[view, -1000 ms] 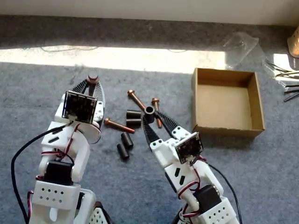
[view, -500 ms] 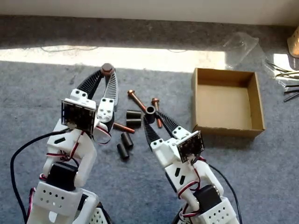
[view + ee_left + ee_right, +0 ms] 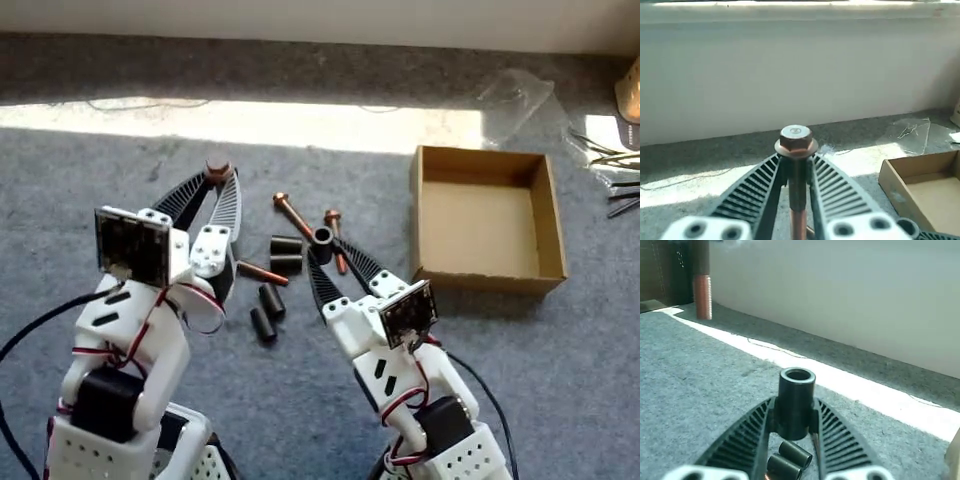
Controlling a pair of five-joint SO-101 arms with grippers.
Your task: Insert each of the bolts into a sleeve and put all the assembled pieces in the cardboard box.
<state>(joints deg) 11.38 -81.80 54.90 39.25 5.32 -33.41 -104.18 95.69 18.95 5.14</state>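
Gripping a bolt (image 3: 796,145) head-up, your left jaws stand apart from your right jaws, which clamp a sleeve (image 3: 796,400) upright near loose sleeves (image 3: 286,252) and the cardboard box (image 3: 485,277).

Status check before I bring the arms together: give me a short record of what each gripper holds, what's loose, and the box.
Left gripper: shut on a bolt, upright, head up
Right gripper: shut on a sleeve, bore up
Loose bolts: three on the carpet
Loose sleeves: four on the carpet
Cardboard box: no pieces inside
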